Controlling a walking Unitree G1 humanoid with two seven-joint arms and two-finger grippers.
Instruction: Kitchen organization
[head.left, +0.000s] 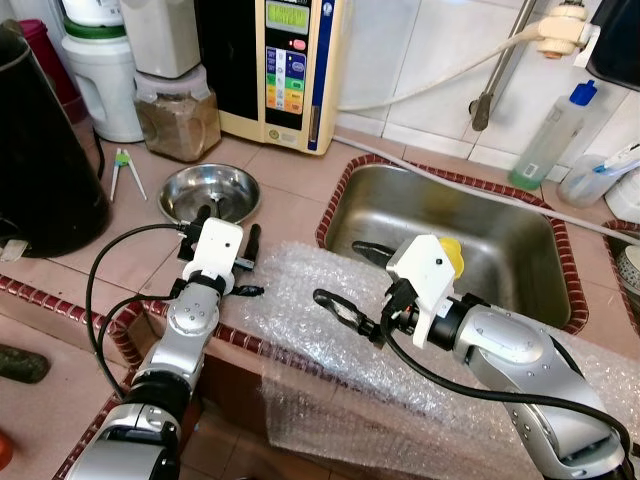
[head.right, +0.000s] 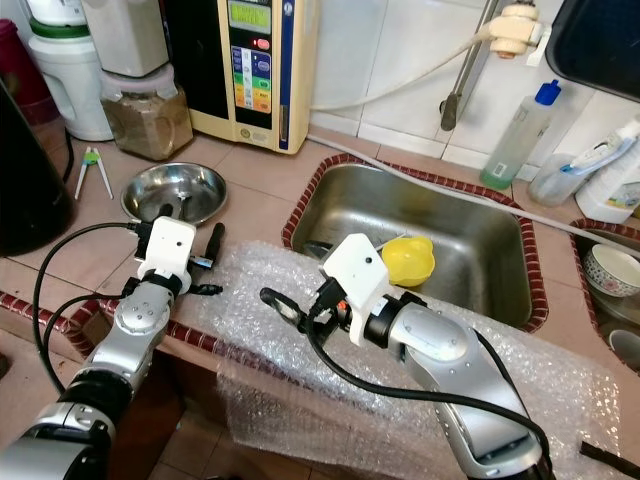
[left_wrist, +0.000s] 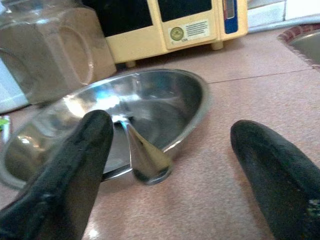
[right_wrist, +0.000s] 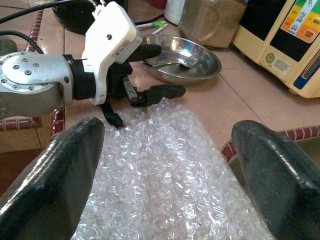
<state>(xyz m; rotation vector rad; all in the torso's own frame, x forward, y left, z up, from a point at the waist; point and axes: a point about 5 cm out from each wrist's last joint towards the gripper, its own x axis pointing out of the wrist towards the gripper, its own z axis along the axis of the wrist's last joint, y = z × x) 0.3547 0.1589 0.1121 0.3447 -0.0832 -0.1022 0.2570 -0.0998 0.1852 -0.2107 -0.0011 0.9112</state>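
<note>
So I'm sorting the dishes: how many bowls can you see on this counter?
3. A steel bowl with a spoon sits before the open left gripper; a yellow bowl lies in the sink; a patterned bowl stands far right. Others may be hidden.

The dark pot (head.left: 40, 150) at the far left is cut off by the edge. The left gripper's white housing (head.left: 215, 250) hides the near rim of the steel bowl (head.left: 210, 190). The right arm's housing (head.left: 425, 270) covers most of the yellow thing (head.right: 408, 260) in the sink (head.right: 470, 225). The panel's (head.left: 287, 65) buttons are too small to read. The jar's (left_wrist: 55, 45) top is cropped in the left wrist view.
</note>
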